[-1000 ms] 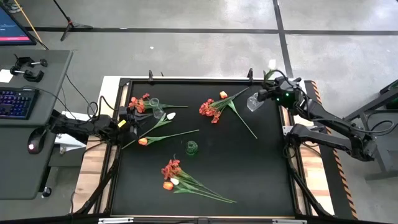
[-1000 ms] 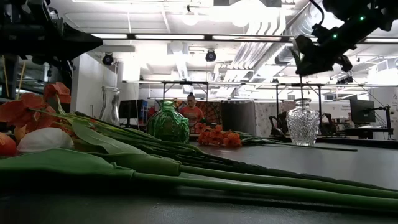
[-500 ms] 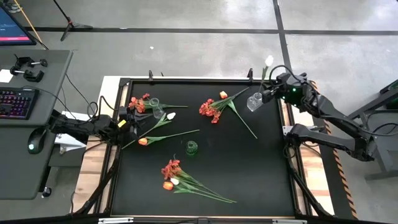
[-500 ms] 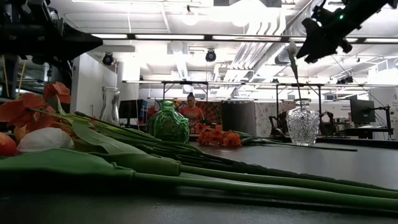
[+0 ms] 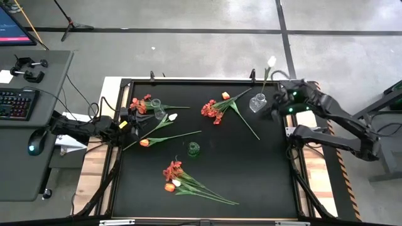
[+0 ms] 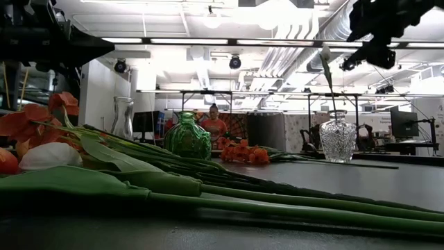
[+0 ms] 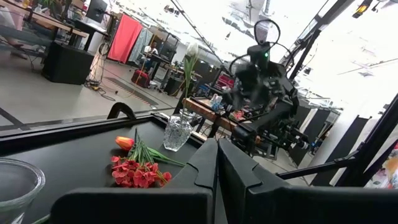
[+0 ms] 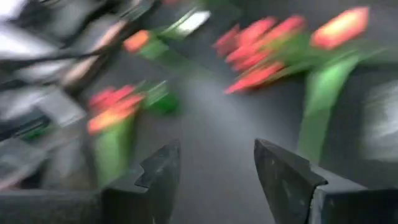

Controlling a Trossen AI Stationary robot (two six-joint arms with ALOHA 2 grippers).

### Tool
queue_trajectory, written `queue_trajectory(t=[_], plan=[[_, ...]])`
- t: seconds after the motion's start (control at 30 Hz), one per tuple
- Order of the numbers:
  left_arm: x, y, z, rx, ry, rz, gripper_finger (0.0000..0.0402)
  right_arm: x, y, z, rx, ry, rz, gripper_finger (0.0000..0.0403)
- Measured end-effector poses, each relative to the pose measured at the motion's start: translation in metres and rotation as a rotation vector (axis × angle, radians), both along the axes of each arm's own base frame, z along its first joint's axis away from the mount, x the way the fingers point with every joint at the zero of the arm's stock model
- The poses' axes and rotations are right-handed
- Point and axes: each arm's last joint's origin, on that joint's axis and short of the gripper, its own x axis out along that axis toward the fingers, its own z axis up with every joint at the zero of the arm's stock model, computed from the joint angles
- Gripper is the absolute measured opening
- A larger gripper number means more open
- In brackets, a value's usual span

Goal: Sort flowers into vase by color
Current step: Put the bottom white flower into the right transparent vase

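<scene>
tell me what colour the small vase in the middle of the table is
Green, clearest in the low view.

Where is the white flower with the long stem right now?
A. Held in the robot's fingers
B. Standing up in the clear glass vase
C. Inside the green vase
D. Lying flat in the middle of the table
B: the white tulip stands upright with its stem down in the clear glass vase, and the right gripper is open beside the vase, holding nothing.
</scene>
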Motion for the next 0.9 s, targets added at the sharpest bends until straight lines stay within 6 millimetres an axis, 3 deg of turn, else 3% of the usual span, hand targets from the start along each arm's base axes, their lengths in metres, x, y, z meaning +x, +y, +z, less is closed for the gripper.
queue_trajectory(t=[0.2, 0.33, 0.43, 0.73, 0.9], plan=[[0.000, 0.000, 0.000, 0.000, -0.001, 0.000, 0.0000, 0.031, 0.033, -0.027, 0.222, -0.068, 0.183, 0.0193], [0.000, 0.000, 0.000, 0.000, -0.001, 0.000, 0.0000, 0.060, 0.067, -0.024, 0.268, -0.227, 0.218, 0.0193], [0.000, 0.000, 0.000, 0.000, -0.001, 0.000, 0.0000, 0.081, 0.095, -0.022, 0.254, -0.253, 0.192, 0.0193], [0.000, 0.000, 0.000, 0.000, 0.000, 0.000, 0.0000, 0.162, 0.187, -0.026, 0.207, -0.025, 0.267, 0.0193], [0.000, 0.000, 0.000, 0.000, -0.001, 0.000, 0.0000, 0.205, 0.230, -0.033, 0.079, 0.142, 0.419, 0.0193]])
